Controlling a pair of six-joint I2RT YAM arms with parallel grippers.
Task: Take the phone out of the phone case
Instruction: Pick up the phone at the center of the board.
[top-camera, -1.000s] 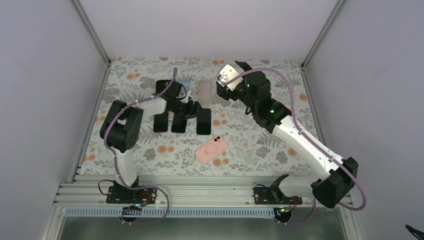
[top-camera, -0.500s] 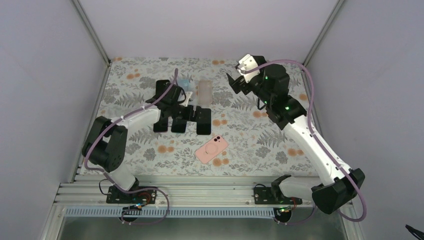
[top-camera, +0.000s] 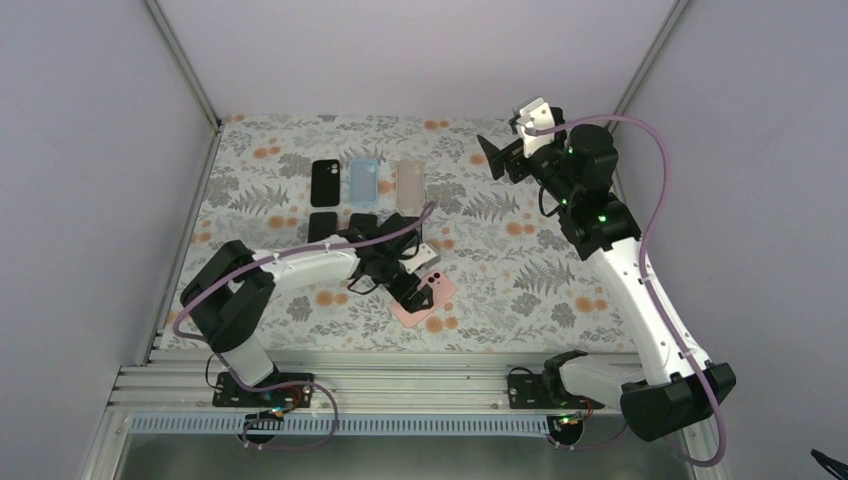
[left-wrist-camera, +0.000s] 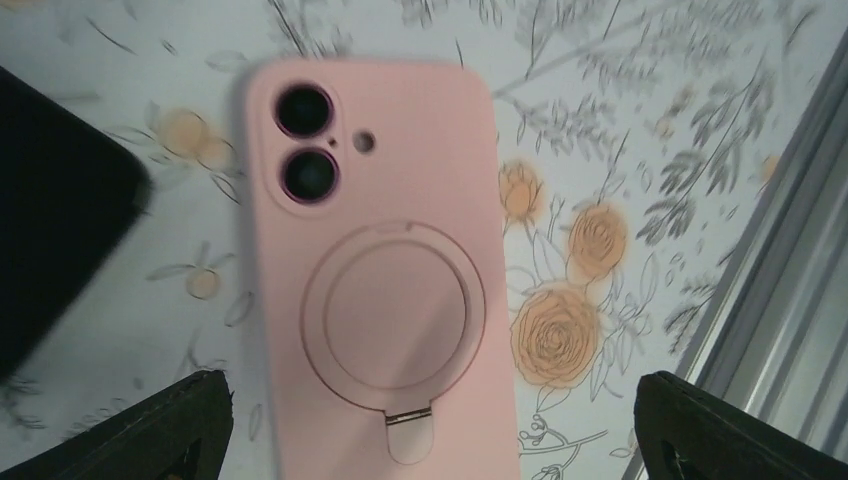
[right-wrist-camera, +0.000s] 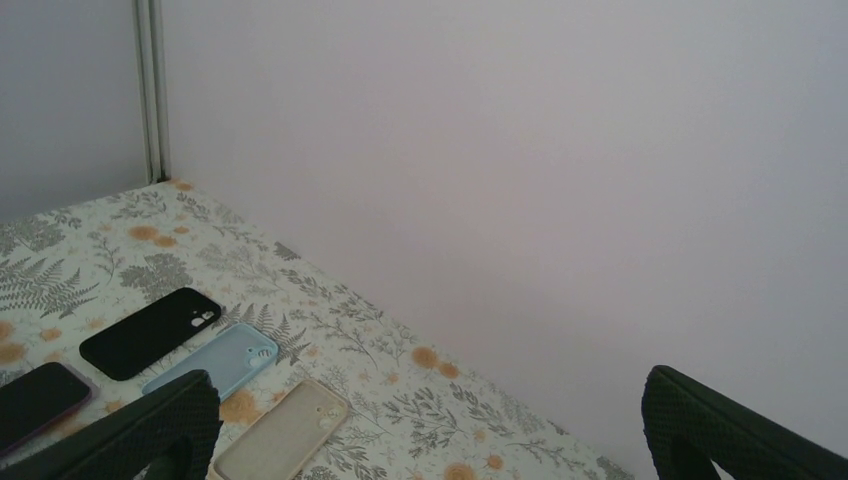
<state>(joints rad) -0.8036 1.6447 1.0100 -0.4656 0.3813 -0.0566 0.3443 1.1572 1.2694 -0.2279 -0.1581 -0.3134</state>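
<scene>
A pink phone in a pink case (top-camera: 428, 301) with a ring stand lies back-up on the floral table near the front middle. In the left wrist view it (left-wrist-camera: 380, 300) fills the centre, camera lenses at the far end. My left gripper (top-camera: 408, 283) hovers over its upper left end, open and empty. In its own view the left gripper (left-wrist-camera: 430, 392) has its black fingertips (left-wrist-camera: 130, 430) standing either side of the case, not touching it. My right gripper (top-camera: 497, 157) is raised at the back right, open and empty. It also shows in the right wrist view (right-wrist-camera: 430, 385).
Empty cases lie in a back row: black (top-camera: 323, 183), blue (top-camera: 362, 180), beige (top-camera: 409, 182). Dark phones (top-camera: 322, 225) lie in front of them, partly under my left arm. An aluminium rail (top-camera: 400, 385) runs along the near edge. Walls enclose the table.
My left gripper has swept from the row of dark phones forward and right to the pink phone. My right arm has lifted and swung toward the back right corner.
</scene>
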